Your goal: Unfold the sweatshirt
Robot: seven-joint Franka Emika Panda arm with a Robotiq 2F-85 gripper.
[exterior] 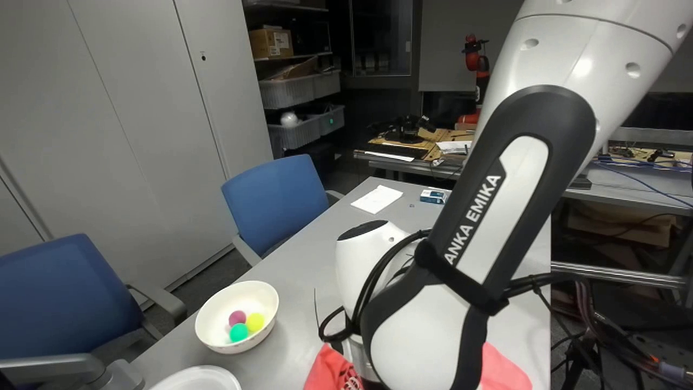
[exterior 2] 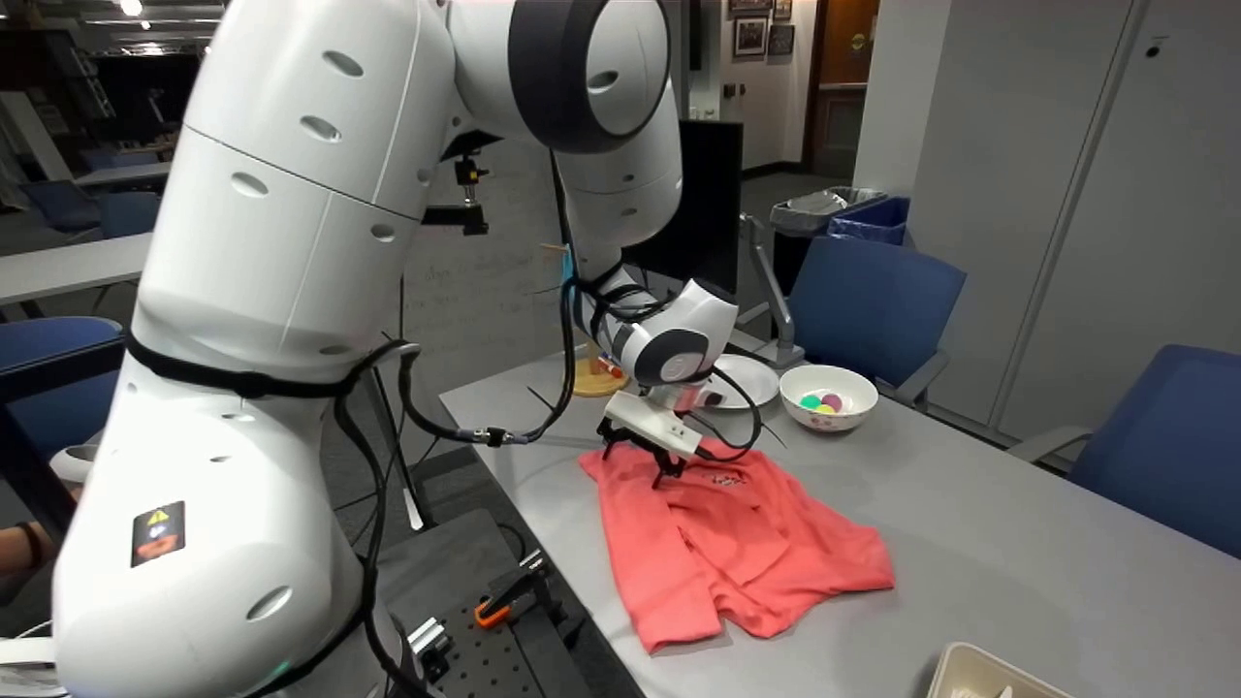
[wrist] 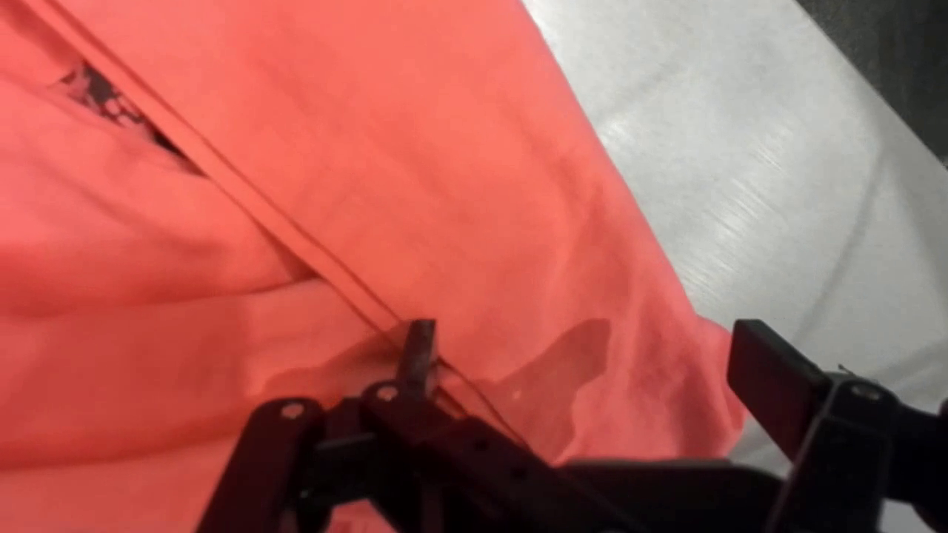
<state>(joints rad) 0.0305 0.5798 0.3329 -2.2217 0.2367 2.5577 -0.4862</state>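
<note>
While its jaws stand wide apart, at seven and four o'clock in the wrist view, the gripper (wrist: 583, 333) hangs over the sweatshirt (wrist: 355, 222). The seven-o'clock jaw is above the cloth, the four-o'clock jaw at its edge; whether either touches the fabric I cannot tell. A dark print (wrist: 111, 104) shows in a fold at ten, and the grey table (wrist: 718, 170) at two.

In an exterior view the sweatshirt (exterior 2: 776, 533) lies rumpled on the table, reaching toward seven and three o'clock, the gripper at its ten. From the sweatshirt's middle, a white plate (exterior 2: 757, 378) is at twelve and, just beside it, a white bowl (exterior 2: 829, 422) at one o'clock, holding green, purple and yellow balls (exterior 2: 832, 400). A beige tray (exterior 2: 942, 669), partly out of view, is at four.

In an exterior view the arm (exterior: 503, 195) runs from two o'clock to five, and pieces of the sweatshirt show on both sides of its lower end. Blue chairs (exterior: 276, 200) stand at nine and eight. Near the middle lies a sheet of paper (exterior: 376, 199), a small blue box (exterior: 433, 196) at its three o'clock.
</note>
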